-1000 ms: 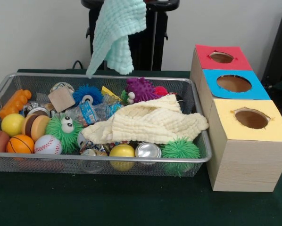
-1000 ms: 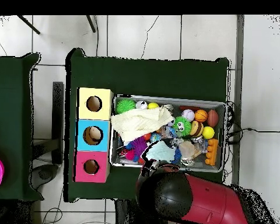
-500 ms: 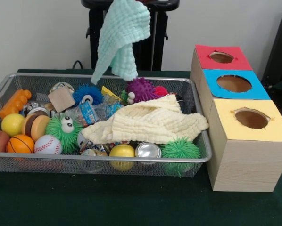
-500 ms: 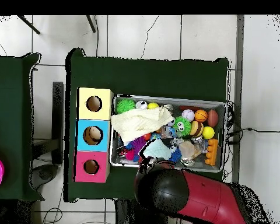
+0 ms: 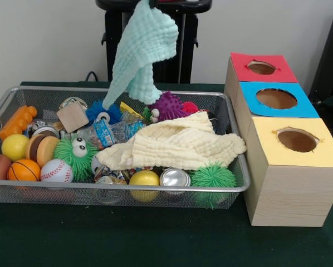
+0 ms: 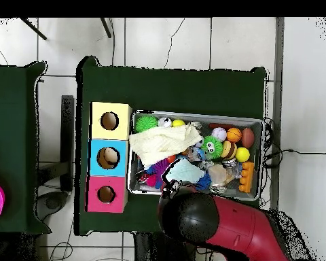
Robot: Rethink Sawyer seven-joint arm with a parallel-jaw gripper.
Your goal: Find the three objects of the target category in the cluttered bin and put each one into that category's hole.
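Across the front view, a mint cloth (image 5: 143,50) hangs from the top edge, above the far side of the mesh bin (image 5: 10,95). Its top corner runs out of frame there, so the gripper itself is not seen here. The cloth's lower tip dangles just over a blue spiky ball (image 5: 104,110) and beside a purple spiky toy (image 5: 167,104). A cream cloth (image 5: 175,142) lies draped over the clutter toward the boxes. To the bin's side stand three boxes, red (image 5: 262,68), blue (image 5: 277,99) and yellow (image 5: 296,140), each with a round hole on top.

From overhead, the red arm (image 6: 227,228) covers the bin's near rim. The mint cloth (image 6: 185,172) shows just past the arm's black head, over the bin's middle. The gripper is hidden beneath the arm, so I cannot tell whether its jaws are wide or closed.
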